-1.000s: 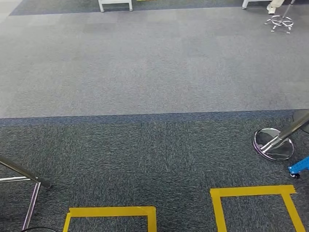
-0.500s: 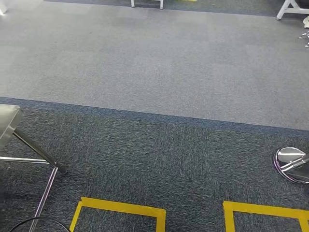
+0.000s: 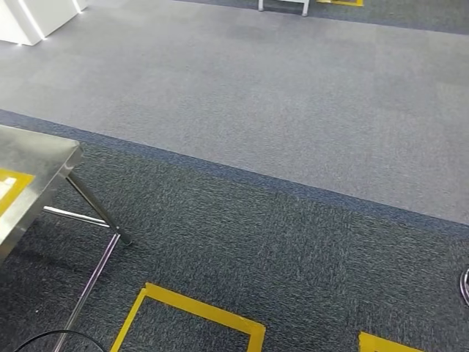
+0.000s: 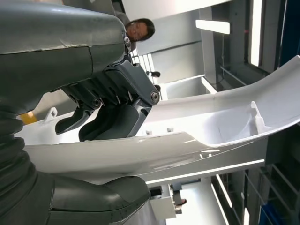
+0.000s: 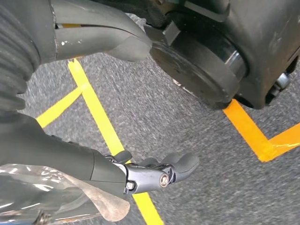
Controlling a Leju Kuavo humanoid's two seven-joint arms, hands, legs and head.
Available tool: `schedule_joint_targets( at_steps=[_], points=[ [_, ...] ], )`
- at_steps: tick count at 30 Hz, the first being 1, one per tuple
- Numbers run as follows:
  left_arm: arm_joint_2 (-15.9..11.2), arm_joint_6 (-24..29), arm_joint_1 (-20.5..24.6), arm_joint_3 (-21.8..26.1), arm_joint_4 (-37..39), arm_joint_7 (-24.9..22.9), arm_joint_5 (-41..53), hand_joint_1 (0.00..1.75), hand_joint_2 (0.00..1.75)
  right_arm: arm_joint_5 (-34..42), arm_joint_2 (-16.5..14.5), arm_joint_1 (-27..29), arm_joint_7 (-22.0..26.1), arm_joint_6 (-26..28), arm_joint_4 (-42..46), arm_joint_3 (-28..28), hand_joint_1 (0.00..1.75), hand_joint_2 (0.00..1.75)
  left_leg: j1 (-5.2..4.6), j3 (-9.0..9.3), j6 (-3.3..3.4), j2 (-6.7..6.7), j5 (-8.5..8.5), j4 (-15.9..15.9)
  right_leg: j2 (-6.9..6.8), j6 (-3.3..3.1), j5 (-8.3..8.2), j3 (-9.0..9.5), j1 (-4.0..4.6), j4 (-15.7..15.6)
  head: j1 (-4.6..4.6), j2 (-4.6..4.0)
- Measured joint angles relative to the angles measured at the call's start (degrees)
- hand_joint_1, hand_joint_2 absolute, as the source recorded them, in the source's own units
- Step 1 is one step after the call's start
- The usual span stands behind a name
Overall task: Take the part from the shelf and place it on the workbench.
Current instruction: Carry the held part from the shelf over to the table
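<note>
The left robot hand (image 4: 106,112) grips the part (image 4: 198,140), a long white moulded plastic panel, with the thumb under it and the dark fingers (image 4: 116,101) curled over its upper face; the panel runs out well past the hand into the room. A person (image 4: 139,29) stands in the background of that wrist view. The right robot hand (image 5: 116,136) hangs above the carpet, its fingers (image 5: 159,171) lying apart from the thumb with nothing between them. In the head view a steel worktop (image 3: 39,158) comes in at the left edge, a yellow patch on its surface, slanted legs below. Yellow tape squares (image 3: 187,312) mark the dark carpet (image 3: 265,242), and a lighter grey strip (image 3: 265,95) lies beyond it.
</note>
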State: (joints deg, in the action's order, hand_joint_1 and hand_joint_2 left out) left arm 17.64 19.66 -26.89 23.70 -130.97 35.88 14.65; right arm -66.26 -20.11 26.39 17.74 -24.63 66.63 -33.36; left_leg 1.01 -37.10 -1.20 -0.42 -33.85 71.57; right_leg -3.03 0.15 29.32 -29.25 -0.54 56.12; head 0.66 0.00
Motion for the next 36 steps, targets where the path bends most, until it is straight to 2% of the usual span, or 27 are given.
schedule_joint_targets(
  at_steps=[1,2,4,5,7,9,11,12,13,14,15,16,17,18,20,22,23,24,26,28,29,30,31,33,34,35,36],
  points=[
    [0.0,0.2,-0.1,0.0,0.0,0.1,-0.1,1.75,1.75,0.1,0.0,-0.1,0.1,-0.3,-0.1,-0.2,0.00,1.75,0.12,1.86,-0.09,0.68,2.11,-3.6,-0.72,0.19,0.28,0.21,-0.03,0.0,-0.01,0.00],
    [-0.1,0.4,-0.1,0.0,0.0,0.1,-0.2,1.75,1.75,0.5,0.0,-0.2,0.0,-0.7,-0.2,-0.5,0.00,1.75,0.09,3.92,-0.04,2.12,3.63,-7.6,-1.36,0.44,0.58,0.54,0.02,0.0,-0.01,0.00],
    [-0.1,0.8,-0.2,-0.2,0.1,0.1,-0.5,1.75,1.75,2.4,0.0,-0.4,-0.7,-1.8,-0.4,-1.0,0.00,1.75,-0.14,6.52,0.53,4.17,4.93,-12.8,-2.40,1.13,1.19,1.25,0.22,0.2,0.13,0.00],
    [-0.1,1.0,-0.3,-0.2,0.1,0.1,-0.7,1.75,1.75,3.4,0.0,-0.5,-1.2,-2.3,-0.4,-1.2,0.00,1.75,-0.36,6.76,0.91,4.45,4.76,-13.4,-2.89,1.50,1.39,1.61,0.29,0.1,0.18,0.00],
    [0.0,1.5,-0.6,-0.3,0.0,0.2,-1.2,1.75,1.75,4.8,0.0,-0.6,-2.0,-2.9,-0.4,-1.3,0.00,1.75,-0.52,6.64,1.71,3.13,4.99,-13.5,-3.63,2.21,1.64,2.28,0.09,0.1,0.22,0.00],
    [0.2,2.2,-0.7,-0.3,0.0,0.4,-0.6,1.75,1.75,5.9,0.0,-0.7,-3.1,-3.0,-0.4,-1.3,0.00,1.75,-0.42,6.63,2.49,1.96,5.35,-13.9,-1.48,2.73,3.29,1.57,-0.24,2.1,0.39,0.00],
    [0.6,2.8,-0.7,-0.2,0.0,0.8,0.4,1.75,1.75,6.7,0.0,-0.6,-4.2,-2.9,-0.4,-1.3,0.00,1.75,-0.35,6.57,2.98,0.84,5.50,-14.0,1.77,2.88,6.80,-1.81,-0.38,8.8,0.69,0.00],
    [0.8,2.9,-0.7,-0.2,0.0,0.9,0.7,1.75,1.75,7.0,0.0,-0.5,-4.6,-2.8,-0.4,-1.3,0.00,1.75,-0.39,6.53,3.08,0.20,5.49,-14.0,2.47,2.88,8.35,-4.00,-0.36,12.9,0.76,0.00],
    [1.0,2.9,-0.8,-0.2,0.0,1.1,0.8,1.75,1.75,7.3,0.0,-0.4,-5.0,-2.6,-0.5,-1.3,0.00,1.75,-0.45,6.55,3.12,-0.53,5.46,-13.9,2.79,2.86,9.02,-5.88,-0.34,16.1,0.77,0.00],
    [1.1,3.0,-0.8,-0.2,0.0,1.3,0.7,1.75,1.75,7.7,0.0,-0.3,-5.3,-2.4,-0.5,-1.3,0.00,1.75,-0.50,6.62,3.14,-1.31,5.42,-13.9,2.94,2.79,8.54,-6.96,-0.32,17.4,0.78,0.00],
    [1.2,3.0,-0.7,-0.2,0.0,1.4,0.3,1.75,1.75,8.2,0.0,-0.3,-5.6,-2.1,-0.5,-1.3,0.00,1.75,-0.53,6.75,3.13,-2.13,5.36,-13.9,3.11,2.69,6.88,-6.96,-0.32,16.3,0.77,0.00],
    [1.4,3.0,-0.7,-0.2,0.0,1.5,-0.2,1.75,1.75,8.7,0.0,-0.3,-5.9,-1.9,-0.5,-1.3,0.00,1.75,-0.52,6.92,3.08,-2.96,5.28,-13.9,3.51,2.55,4.43,-5.94,-0.33,13.1,0.78,0.00],
    [1.5,3.2,-0.7,-0.2,0.0,1.6,-0.9,1.75,1.75,9.3,0.0,-0.3,-6.3,-1.6,-0.5,-1.3,0.00,1.75,-0.48,7.02,2.97,-3.71,5.17,-13.9,4.63,2.41,2.16,-4.43,-0.40,9.1,0.79,0.00],
    [1.6,3.4,-0.6,-0.2,0.0,1.7,-1.7,1.75,1.75,9.9,0.0,-0.3,-6.7,-1.5,-0.5,-1.3,0.00,1.75,-0.52,7.04,2.75,-4.49,5.02,-13.7,5.96,2.28,0.68,-2.93,-0.53,5.3,0.76,0.00],
    [1.8,4.1,-0.5,-0.1,0.0,2.1,-3.3,1.75,1.75,11.1,0.0,-0.2,-7.6,-1.5,-0.5,-1.2,0.00,1.75,-0.48,6.70,2.11,-5.87,4.93,-13.6,7.68,2.02,0.08,-1.28,-0.59,1.7,0.72,0.00],
    [2.0,5.2,-0.5,0.0,0.0,2.8,-4.7,1.75,1.75,12.4,-0.1,0.1,-8.4,-1.6,-0.3,-1.1,0.00,1.75,-0.31,6.33,1.39,-7.00,5.07,-13.6,6.80,1.55,0.20,-0.82,-0.53,1.4,0.68,0.00],
    [2.0,5.9,-0.5,0.0,0.0,3.2,-5.4,1.75,1.75,13.0,-0.1,0.2,-8.7,-1.8,-0.1,-1.0,0.00,1.75,-0.30,6.13,1.10,-6.40,4.85,-13.2,6.09,1.22,0.10,-0.61,-0.56,1.2,0.64,0.00],
    [2.0,6.3,-0.4,0.1,0.0,3.5,-6.0,1.75,1.75,13.4,-0.1,0.4,-8.8,-1.9,0.1,-0.9,0.00,1.75,-0.35,5.66,0.85,-5.07,4.11,-12.1,5.35,0.86,0.02,-0.51,-0.62,1.0,0.48,0.00],
    [2.0,7.1,0.1,0.1,0.0,3.9,-7.1,1.75,1.75,13.8,-0.1,0.8,-9.0,-2.1,0.3,-0.7,0.00,1.75,-0.45,3.16,0.41,-1.64,0.90,-6.6,3.61,0.31,0.06,-0.33,-0.57,0.8,0.17,0.00],
    [2.0,7.8,0.5,0.1,0.0,4.0,-7.8,1.75,1.75,13.9,-0.1,1.1,-9.3,-2.4,0.5,-0.7,0.00,1.75,-0.38,-0.24,0.08,-0.46,-2.18,0.7,1.78,0.05,0.28,-0.44,-0.39,0.9,0.04,0.00],
    [2.0,8.1,0.5,0.1,0.0,4.0,-8.0,1.75,1.75,13.9,-0.1,1.1,-9.4,-2.6,0.5,-0.7,0.00,1.75,-0.37,-1.02,0.00,-0.33,-2.41,2.5,0.92,0.01,0.42,-0.51,-0.34,0.9,0.03,0.00],
    [2.0,8.4,0.5,0.1,0.0,4.0,-8.1,1.75,1.75,13.7,-0.1,1.1,-9.3,-2.7,0.5,-0.7,0.00,1.75,-0.37,-0.74,-0.01,-0.20,-1.56,2.1,0.13,0.02,0.58,-0.52,-0.31,0.9,0.02,0.00],
    [2.0,8.6,0.5,0.1,0.0,4.0,-8.2,1.75,1.75,13.5,-0.1,1.1,-9.2,-2.8,0.5,-0.7,0.00,1.75,-0.39,0.71,0.08,0.13,0.16,-0.6,-0.60,0.07,0.77,-0.40,-0.29,0.9,0.03,0.00],
    [2.0,8.9,0.5,0.1,0.0,4.0,-8.6,1.75,1.75,13.0,-0.2,0.9,-8.7,-2.8,0.5,-0.7,0.00,1.75,-0.66,5.05,0.56,2.43,3.40,-8.7,-1.86,0.40,1.19,0.20,-0.14,0.9,0.04,0.00],
    [2.0,9.0,0.5,0.1,0.0,4.0,-8.7,1.75,1.75,12.9,-0.2,0.8,-8.5,-2.8,0.5,-0.7,0.00,1.75,-0.86,6.57,0.88,3.44,4.19,-11.6,-2.37,0.68,1.39,0.49,-0.03,0.9,0.10,0.00],
    [2.0,9.0,0.5,0.1,0.0,3.9,-9.0,1.75,1.75,12.7,-0.2,0.6,-8.4,-2.7,0.5,-0.7,0.00,1.75,-1.07,7.30,1.22,4.09,4.38,-13.2,-2.86,1.00,1.53,0.73,0.04,0.9,0.15,0.00],
    [2.0,8.9,0.5,0.1,0.0,3.8,-9.2,1.75,1.75,12.6,-0.2,0.5,-8.4,-2.6,0.5,-0.7,0.00,1.75,-1.28,7.27,1.53,3.91,4.26,-13.4,-3.33,1.33,1.59,1.06,0.06,0.9,0.19,0.00]
  ],
)
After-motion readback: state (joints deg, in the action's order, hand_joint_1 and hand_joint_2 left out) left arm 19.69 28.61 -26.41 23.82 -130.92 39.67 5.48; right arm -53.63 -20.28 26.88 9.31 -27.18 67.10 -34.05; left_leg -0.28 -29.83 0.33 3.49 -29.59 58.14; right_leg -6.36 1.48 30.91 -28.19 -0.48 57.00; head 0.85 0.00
